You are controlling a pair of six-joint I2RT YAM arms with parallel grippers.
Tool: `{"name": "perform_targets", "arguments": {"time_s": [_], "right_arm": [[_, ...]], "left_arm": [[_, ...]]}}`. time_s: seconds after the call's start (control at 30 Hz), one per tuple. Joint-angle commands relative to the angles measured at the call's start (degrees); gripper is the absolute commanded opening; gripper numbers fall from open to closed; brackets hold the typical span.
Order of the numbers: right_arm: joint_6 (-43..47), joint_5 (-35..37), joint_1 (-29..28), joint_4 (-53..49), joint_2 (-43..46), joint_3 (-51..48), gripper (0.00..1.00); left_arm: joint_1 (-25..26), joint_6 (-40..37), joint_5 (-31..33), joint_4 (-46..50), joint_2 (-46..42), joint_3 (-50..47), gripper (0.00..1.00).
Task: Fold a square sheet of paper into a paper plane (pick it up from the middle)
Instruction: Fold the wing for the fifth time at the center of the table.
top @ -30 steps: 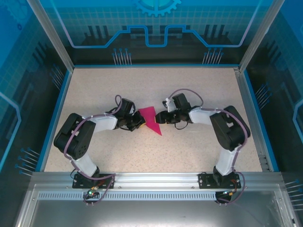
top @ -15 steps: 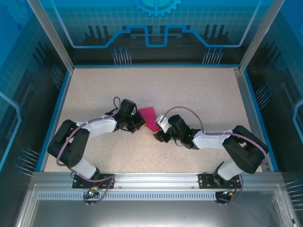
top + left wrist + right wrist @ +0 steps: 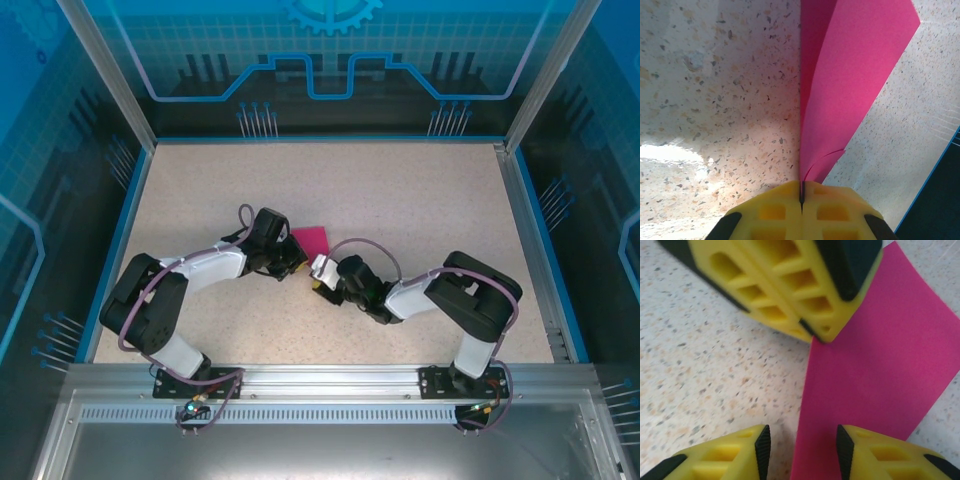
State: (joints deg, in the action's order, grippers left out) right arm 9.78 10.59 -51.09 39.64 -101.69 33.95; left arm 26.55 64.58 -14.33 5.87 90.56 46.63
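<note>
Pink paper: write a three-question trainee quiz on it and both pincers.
1. True or false: the left pincer is shut on the paper.
2. The right pincer has its jaws: A apart; B pressed together.
3. Fill in: the paper's colour is ___.
Key: 1 true; 2 A; 3 pink.

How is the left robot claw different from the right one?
The left gripper is squeezed shut, while the right gripper stands open. The left gripper pinches the pink paper by its edge; the right gripper grips nothing yet, and the paper's edge just runs into its gap. Both are yellow at the tips and sit close together at the paper.
</note>
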Motion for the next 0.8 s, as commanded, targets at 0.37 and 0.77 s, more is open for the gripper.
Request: {"name": "perform_targets", "arguments": {"time_s": [0.37,0.77], "right_arm": [[-0.9,4.2,-0.5,9.4,-4.5,1.9,0.13],[-15.4,-18.8,8.2,4.9,0.0,0.1,0.1]], "left_arm": [[-1.2,-0.5,0.7,3.6,-1.1,3.3,0.17],[-8.8,-5.3,1.8,4.9,-8.6,-0.4,0.45]]}}
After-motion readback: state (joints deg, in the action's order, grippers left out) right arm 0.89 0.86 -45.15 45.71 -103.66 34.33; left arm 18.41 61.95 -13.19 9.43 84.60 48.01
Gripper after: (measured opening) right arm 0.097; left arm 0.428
